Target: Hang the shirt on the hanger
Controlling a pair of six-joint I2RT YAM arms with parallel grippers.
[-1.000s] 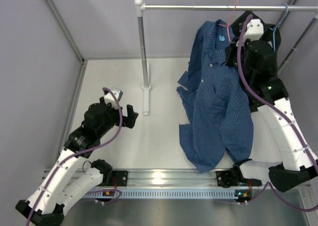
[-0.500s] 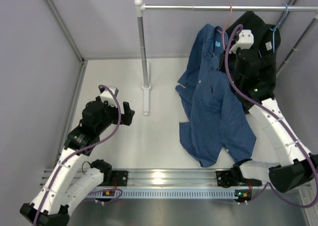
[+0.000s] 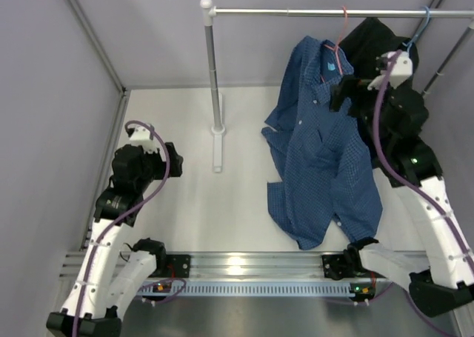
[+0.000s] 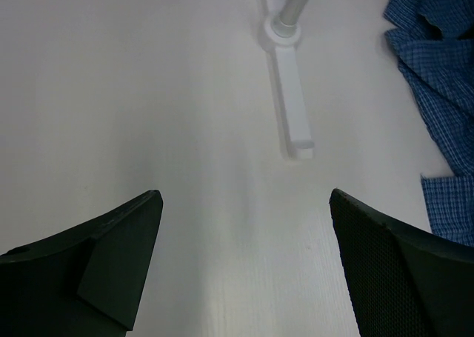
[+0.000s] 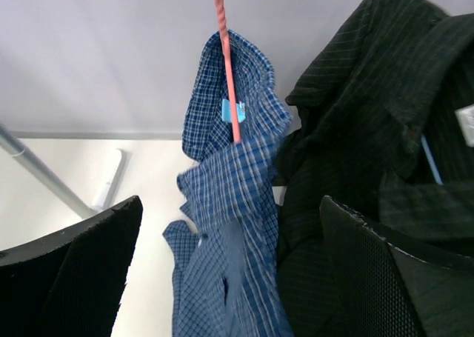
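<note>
Stretching up beside the shirt (image 3: 318, 152) draped on the hanger (image 5: 229, 70), right jaws stand apart; left jaws, low, likewise apart.

I see a white table (image 3: 170, 233) with a rack post (image 3: 212, 70) standing far of centre on a white foot (image 3: 218, 148), its rail (image 3: 296, 12) running right to a black shirt (image 5: 385, 107) on a blue hanger (image 3: 424, 15) at the far right.

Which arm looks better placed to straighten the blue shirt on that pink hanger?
Probably the right one. Its open pincer hangs high up, close beside the shirt and hanger, which fill its wrist view. The left pincer, also open, sits low over bare table, well away from the shirt.
</note>
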